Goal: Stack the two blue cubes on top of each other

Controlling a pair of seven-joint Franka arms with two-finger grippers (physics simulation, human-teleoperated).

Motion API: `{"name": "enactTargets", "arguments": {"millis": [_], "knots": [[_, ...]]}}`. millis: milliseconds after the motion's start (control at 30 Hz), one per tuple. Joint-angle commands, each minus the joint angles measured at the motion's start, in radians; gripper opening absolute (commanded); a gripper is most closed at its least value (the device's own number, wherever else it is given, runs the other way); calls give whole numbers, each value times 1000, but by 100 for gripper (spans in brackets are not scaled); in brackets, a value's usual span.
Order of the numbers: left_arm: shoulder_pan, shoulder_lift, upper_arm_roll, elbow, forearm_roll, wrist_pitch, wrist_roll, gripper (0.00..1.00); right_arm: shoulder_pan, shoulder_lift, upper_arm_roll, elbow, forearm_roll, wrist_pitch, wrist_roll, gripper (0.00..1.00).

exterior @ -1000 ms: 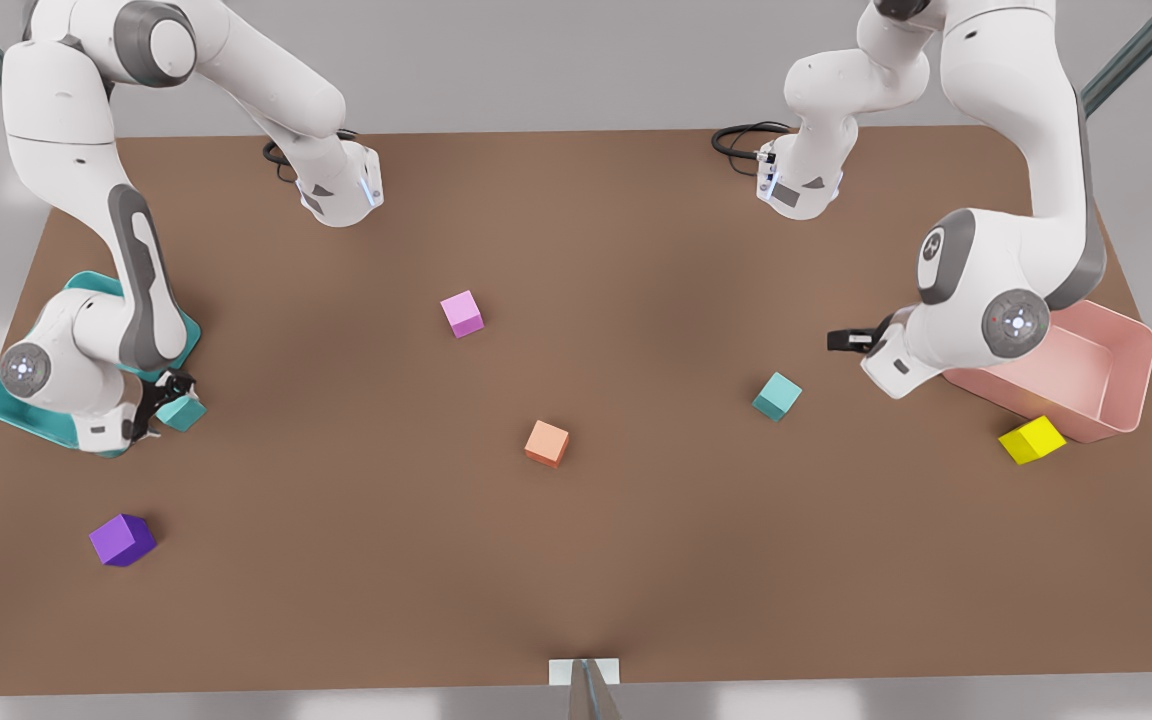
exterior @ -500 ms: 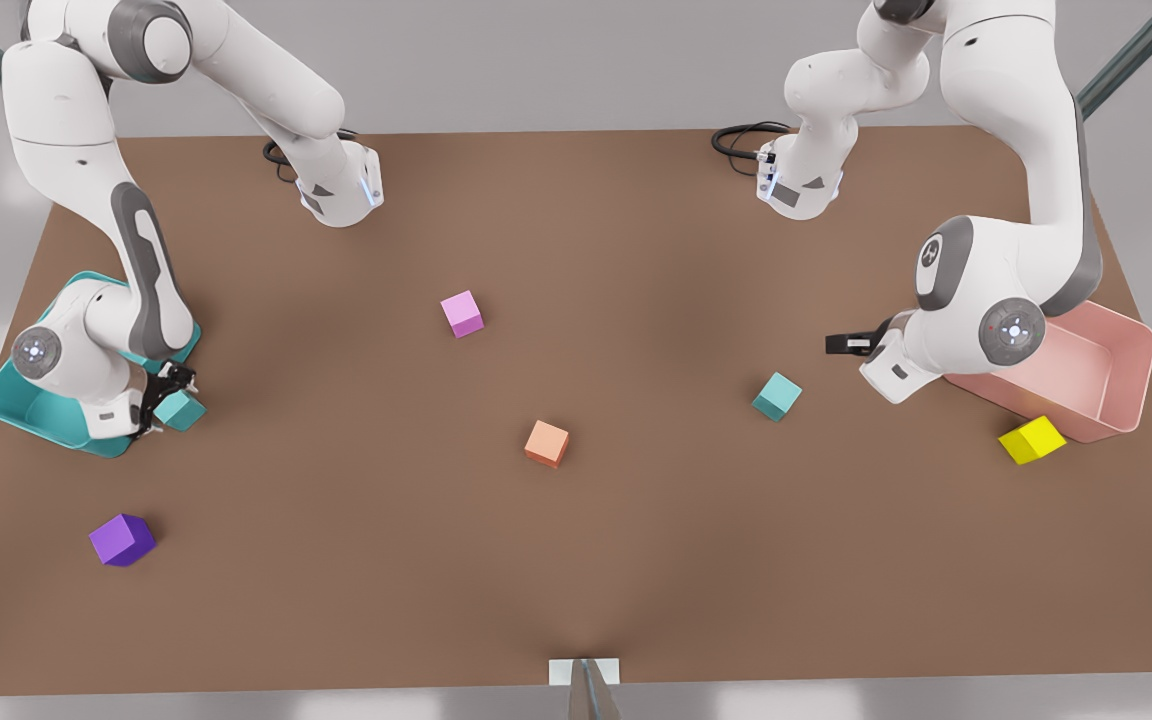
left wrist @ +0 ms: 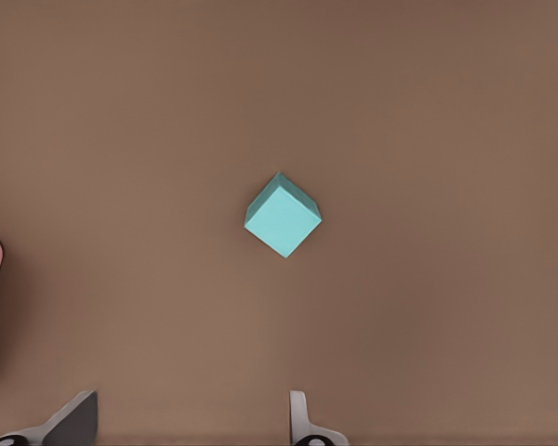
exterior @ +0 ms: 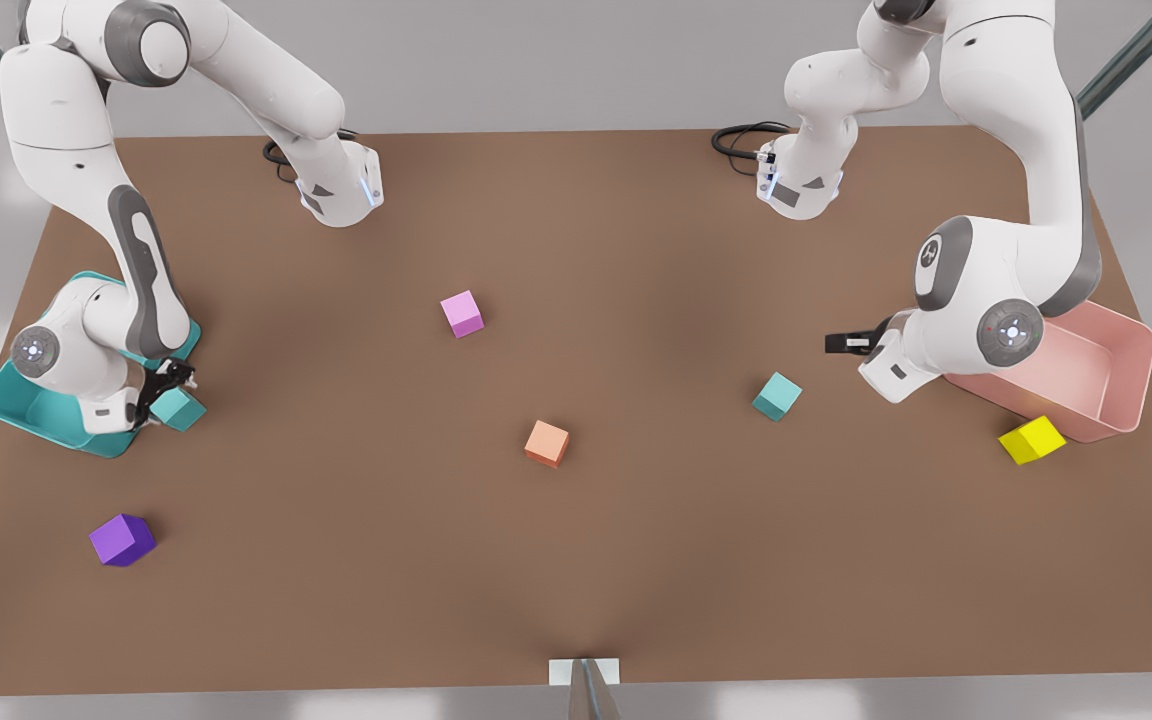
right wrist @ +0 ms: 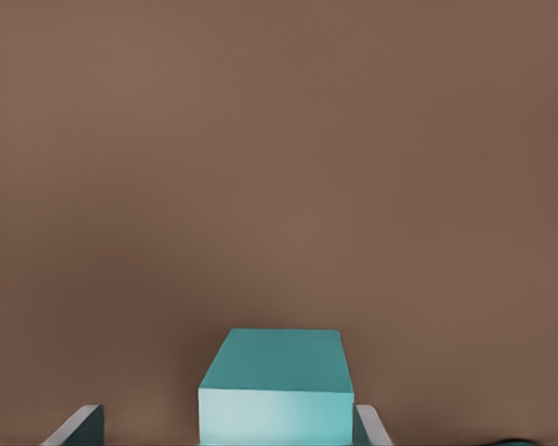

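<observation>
Right now my right gripper [exterior: 168, 392] sits at the front view's left, fingers [right wrist: 372, 429] open around one blue cube [exterior: 179, 409] just beside the teal bin [exterior: 11, 408]; in the right wrist view that cube [right wrist: 276, 386] sits between the fingertips. My left gripper [exterior: 841, 343] hangs at the front view's right, next to the pink bin [exterior: 1126, 372], its fingers [left wrist: 299, 415] spread apart with nothing between them. Below it, the second blue cube [left wrist: 282, 215] rests on the brown table [exterior: 636, 540], apart from the gripper [exterior: 777, 396].
</observation>
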Motion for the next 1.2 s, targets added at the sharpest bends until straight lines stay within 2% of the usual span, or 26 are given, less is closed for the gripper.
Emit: {"name": "enactTargets", "arguments": {"millis": [0,1167], "knots": [[0,-1,-1,0,0,-6,-6,100,0,3,-5,-1,0,-2,58,100],[-6,12,-2,19,0,-67,-9,100,6,101,-30,48,-83,16,104,100]]}}
